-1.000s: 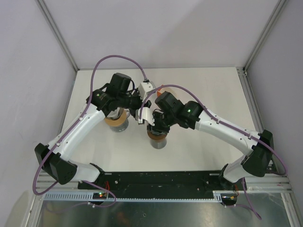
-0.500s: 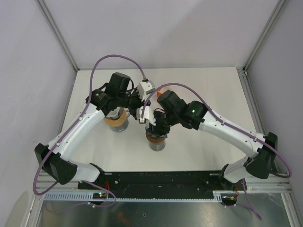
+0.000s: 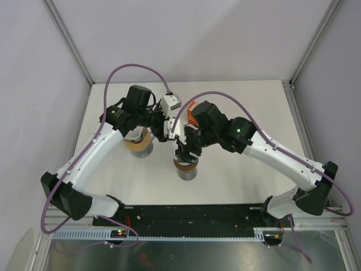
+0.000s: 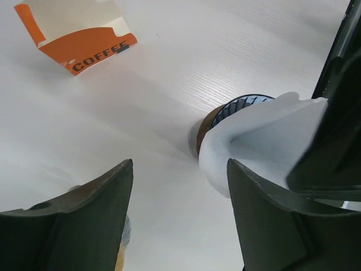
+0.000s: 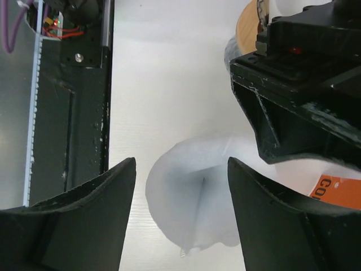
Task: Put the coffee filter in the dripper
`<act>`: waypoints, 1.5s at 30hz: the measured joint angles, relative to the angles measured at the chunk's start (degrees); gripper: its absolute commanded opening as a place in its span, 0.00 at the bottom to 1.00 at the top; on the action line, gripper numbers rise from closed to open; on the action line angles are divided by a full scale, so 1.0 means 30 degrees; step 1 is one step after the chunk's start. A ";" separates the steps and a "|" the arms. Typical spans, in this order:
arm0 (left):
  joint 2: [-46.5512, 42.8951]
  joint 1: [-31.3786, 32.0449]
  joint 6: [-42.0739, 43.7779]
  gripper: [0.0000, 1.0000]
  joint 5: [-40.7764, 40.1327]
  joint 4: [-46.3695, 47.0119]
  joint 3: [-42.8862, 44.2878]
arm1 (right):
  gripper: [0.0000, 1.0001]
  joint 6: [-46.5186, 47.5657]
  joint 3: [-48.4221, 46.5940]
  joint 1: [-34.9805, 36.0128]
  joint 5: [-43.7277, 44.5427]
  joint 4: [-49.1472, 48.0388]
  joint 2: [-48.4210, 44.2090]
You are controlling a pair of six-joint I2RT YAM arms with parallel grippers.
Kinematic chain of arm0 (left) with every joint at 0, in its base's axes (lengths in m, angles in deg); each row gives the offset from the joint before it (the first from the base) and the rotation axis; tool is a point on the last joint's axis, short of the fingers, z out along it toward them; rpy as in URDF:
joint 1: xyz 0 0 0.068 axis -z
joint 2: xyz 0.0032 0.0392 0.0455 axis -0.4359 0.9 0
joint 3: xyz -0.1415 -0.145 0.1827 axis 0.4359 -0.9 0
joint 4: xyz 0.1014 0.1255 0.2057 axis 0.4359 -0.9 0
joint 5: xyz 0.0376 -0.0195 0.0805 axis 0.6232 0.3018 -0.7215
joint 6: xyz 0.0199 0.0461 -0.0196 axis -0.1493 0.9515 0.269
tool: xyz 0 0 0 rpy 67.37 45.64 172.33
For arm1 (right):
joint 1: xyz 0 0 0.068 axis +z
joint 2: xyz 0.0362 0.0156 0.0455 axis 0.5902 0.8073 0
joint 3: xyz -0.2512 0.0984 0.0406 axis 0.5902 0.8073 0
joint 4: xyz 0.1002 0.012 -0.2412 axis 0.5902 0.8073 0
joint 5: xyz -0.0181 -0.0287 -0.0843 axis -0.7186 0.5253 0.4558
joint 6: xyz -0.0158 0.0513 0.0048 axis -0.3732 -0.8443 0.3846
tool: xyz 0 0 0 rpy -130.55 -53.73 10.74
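Note:
The white paper coffee filter [image 5: 197, 192] sits opened as a cone in the dripper. From the left wrist view the filter [image 4: 265, 141] stands in the dripper's blue ribbed rim [image 4: 240, 105], above a wooden collar. In the top view the dripper [image 3: 186, 167] stands at the table's middle, with the filter hidden under my right gripper. My right gripper [image 3: 186, 148] [image 5: 181, 164] hangs just above the filter. It is open, a finger on each side, apart from the paper. My left gripper [image 3: 167, 125] [image 4: 179, 169] is open and empty, to the left of the dripper.
An orange and white coffee box [image 3: 192, 109] [image 4: 79, 34] lies behind the dripper. A second wood-collared vessel [image 3: 140, 144] stands under the left arm. The black base rail [image 5: 73, 101] runs along the near edge. The left gripper's body [image 5: 304, 101] is close to the right gripper.
My right gripper has drawn up and back from the dripper, and the right arm has swung outward. My left gripper has shifted slightly back. The dripper has stayed in place.

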 measured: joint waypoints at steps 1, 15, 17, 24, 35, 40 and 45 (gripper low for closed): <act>-0.0007 -0.0109 -0.0007 0.77 0.0015 0.0000 0.0000 | 0.71 -0.0204 -0.0036 0.0000 -0.0029 -0.0066 -0.0124; -0.0794 -0.3271 -0.0204 0.91 0.0401 0.0080 0.0000 | 0.04 -0.5399 -0.1115 -0.1304 0.2259 -0.1129 -0.0546; -0.0991 -0.3781 -0.0211 0.92 0.0495 0.0197 -0.0066 | 0.01 -0.5894 -0.1188 -0.1530 0.2776 -0.1078 -0.0168; -0.1545 -0.4692 -0.0211 0.92 0.0517 0.0488 -0.0787 | 0.00 -0.6288 -0.1909 -0.1661 0.3898 -0.0109 0.1872; -0.1552 -0.5136 -0.0211 0.92 0.0940 0.0663 -0.1071 | 0.00 -0.5712 -0.2397 0.0138 0.5639 0.2958 0.4153; -0.1552 -0.5151 -0.0211 0.92 0.1151 0.0765 -0.1086 | 0.00 -0.5712 -0.2397 0.0146 0.6237 0.3497 0.5253; -0.1552 -0.5333 -0.0211 0.92 0.1071 0.0787 -0.1231 | 0.00 -0.5712 -0.2266 0.0124 0.6178 0.3410 0.5858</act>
